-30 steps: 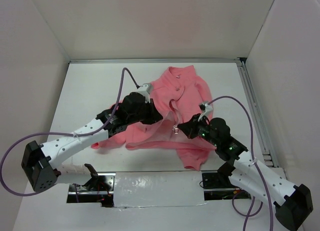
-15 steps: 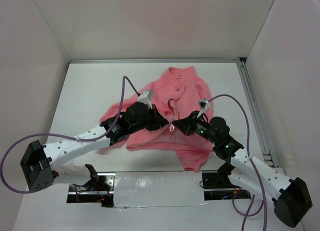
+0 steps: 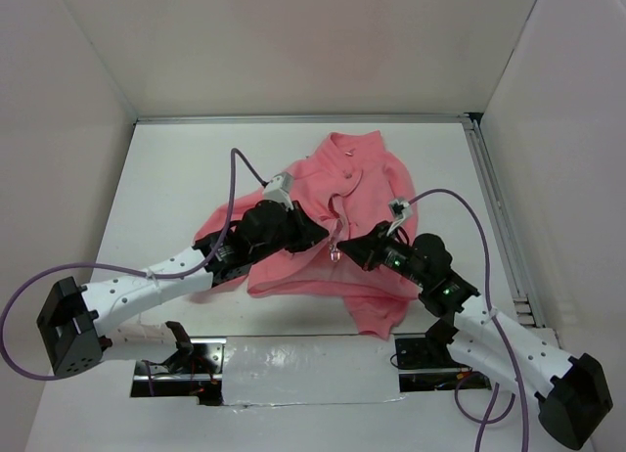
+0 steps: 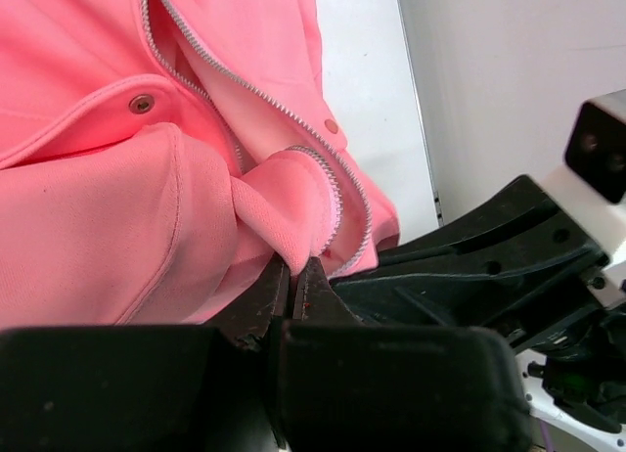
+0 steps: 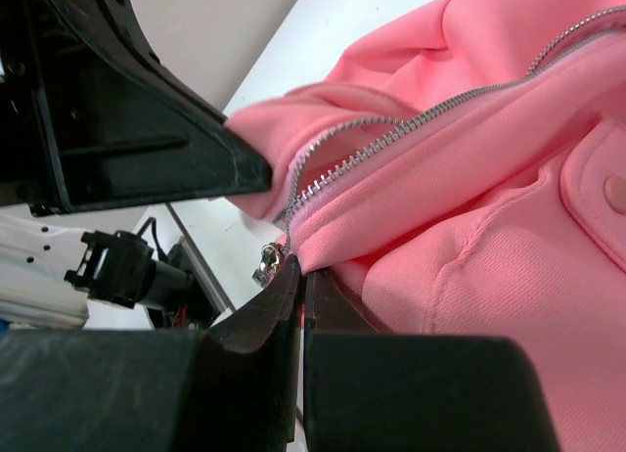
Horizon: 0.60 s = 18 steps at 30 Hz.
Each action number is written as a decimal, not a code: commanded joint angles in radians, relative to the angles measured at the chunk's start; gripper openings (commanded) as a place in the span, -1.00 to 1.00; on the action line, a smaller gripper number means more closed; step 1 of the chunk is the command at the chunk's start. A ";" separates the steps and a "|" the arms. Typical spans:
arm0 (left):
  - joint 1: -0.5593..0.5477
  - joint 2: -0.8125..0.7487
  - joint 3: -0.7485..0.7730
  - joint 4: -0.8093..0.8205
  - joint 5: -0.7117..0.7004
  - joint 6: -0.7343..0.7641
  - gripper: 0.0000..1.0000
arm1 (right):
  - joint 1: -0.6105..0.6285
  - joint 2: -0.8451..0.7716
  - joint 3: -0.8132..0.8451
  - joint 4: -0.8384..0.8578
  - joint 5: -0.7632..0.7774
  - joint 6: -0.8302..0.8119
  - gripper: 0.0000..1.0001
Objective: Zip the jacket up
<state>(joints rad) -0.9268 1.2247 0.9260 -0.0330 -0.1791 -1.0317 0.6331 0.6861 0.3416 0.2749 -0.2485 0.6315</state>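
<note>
- left gripper [image 4: 293, 278]: jaws being clamped on folded lower front edge of jacket [image 3: 364, 183], just beside zipper teeth [image 4: 338, 193]
- right gripper [image 5: 298, 276]: jaws being pinched tight on opposite front edge, metal slider [image 5: 265, 266] dangling just beside tips
- two lower zipper ends being held raised, near each other; judged: for feeding one end into slider
- jacket being kept spread on table [image 3: 176, 168], collar toward far wall, front unzipped

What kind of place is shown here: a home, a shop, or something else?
Probably a robot test booth in a laboratory. Plain white walls enclose a white table, a left arm and a right arm are bolted at its near edge, and a pink jacket lies on it.
</note>
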 commanded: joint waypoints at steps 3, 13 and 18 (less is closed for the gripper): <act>-0.004 -0.039 0.002 0.088 -0.014 -0.030 -1.00 | 0.033 -0.023 -0.009 0.052 -0.018 0.007 -1.00; -0.012 -0.025 -0.001 0.079 0.004 -0.036 -1.00 | 0.043 -0.013 -0.029 0.152 0.044 0.042 -1.00; -0.017 -0.024 -0.012 0.076 0.007 -0.041 -1.00 | 0.045 -0.025 -0.055 0.219 0.087 0.060 -1.00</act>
<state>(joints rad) -0.9329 1.2190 0.9211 -0.0223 -0.1787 -1.0542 0.6651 0.6823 0.3000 0.3504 -0.1932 0.6720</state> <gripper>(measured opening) 0.052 0.020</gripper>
